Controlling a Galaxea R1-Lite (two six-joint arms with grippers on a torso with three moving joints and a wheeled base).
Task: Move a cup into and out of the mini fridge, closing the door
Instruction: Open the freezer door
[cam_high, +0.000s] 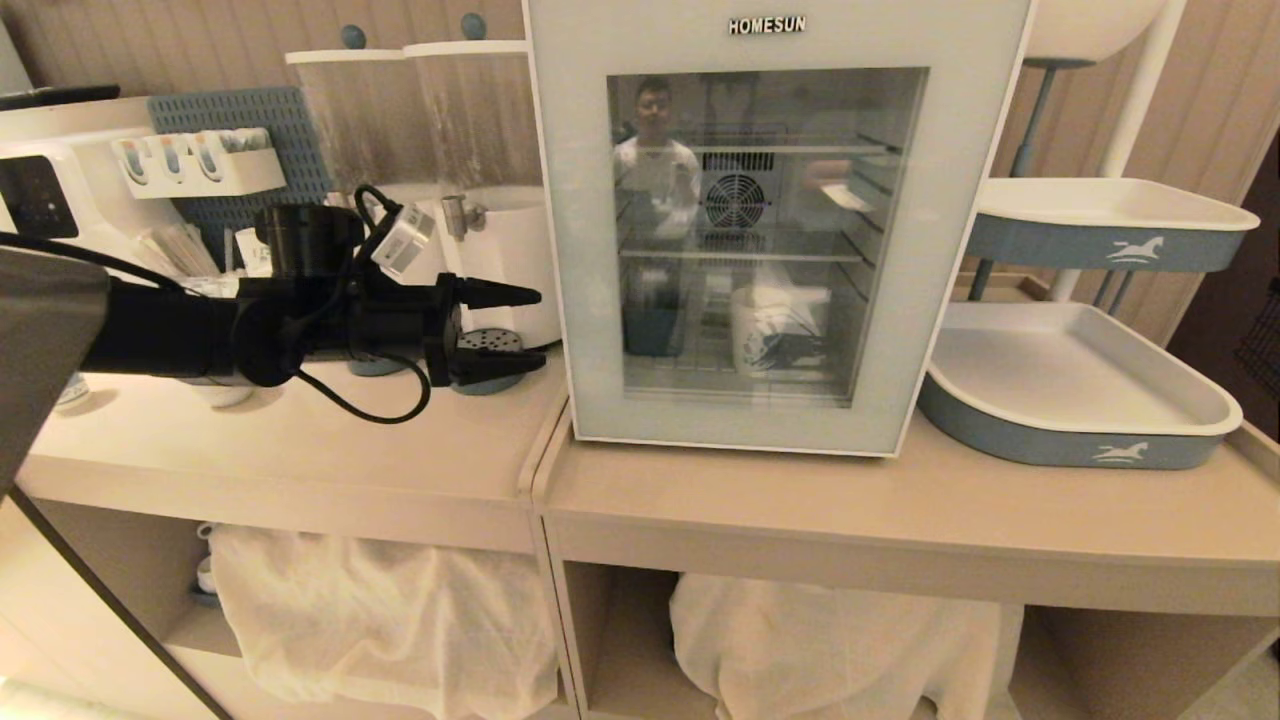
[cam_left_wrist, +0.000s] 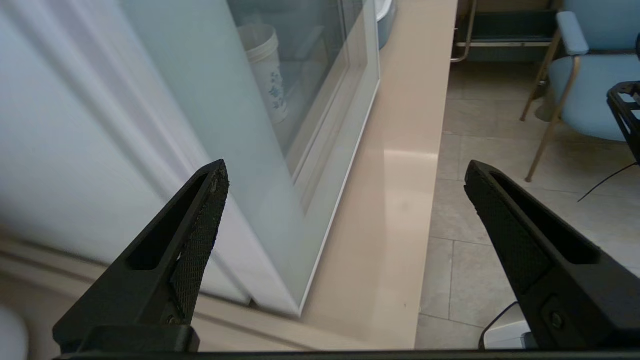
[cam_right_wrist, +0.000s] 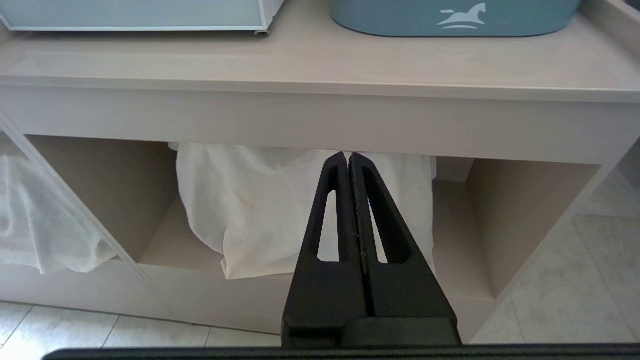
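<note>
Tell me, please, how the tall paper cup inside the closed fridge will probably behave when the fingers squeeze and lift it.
The cup looks like thin paper, so it is probably light and may dent under a hard squeeze. It stands tall and narrow on the wire shelf, so a sideways push could tip it. Only one rim shows in the left wrist view, so it is probably a single cup.

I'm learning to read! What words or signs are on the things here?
"HOMESUN": on the mini fridge, above the glass door.
Horse logo, no words: on both blue trays.
The cup has a blue pattern, no readable words.
Packets in the white rack: too small to read.
</note>
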